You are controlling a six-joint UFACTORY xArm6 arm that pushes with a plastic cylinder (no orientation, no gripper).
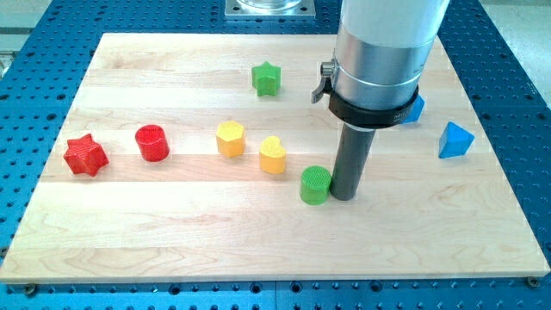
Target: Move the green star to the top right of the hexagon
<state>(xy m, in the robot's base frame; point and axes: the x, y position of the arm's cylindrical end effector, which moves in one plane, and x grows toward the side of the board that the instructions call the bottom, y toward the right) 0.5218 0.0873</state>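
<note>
Single camera view of the arm and blocks. There is no claw to report as open or closed: the arm ends in a straight dark rod, and my tip [342, 197] rests on the wooden table [172, 250], just to the view's right of the green cylinder [315, 185], touching it or very nearly so. The rod rises into a silver and white arm housing [379, 60] that covers part of the table's upper right. To the view's left of the green cylinder lies a yellow heart-shaped block [273, 155], and just beyond it a yellow hexagon [230, 139]; the two yellow blocks sit near each other but apart. The green star [266, 78] lies toward the view's top, above and slightly to the right of the yellow hexagon, well apart from my tip. Farther to the view's left stand a red cylinder [152, 143] and, near the table's left edge, a red star [85, 155]. At the view's right, a blue block [413, 109] shows partly from behind the arm housing, its shape unclear, and a blue triangular block [455, 140] lies near the table's right edge
</note>
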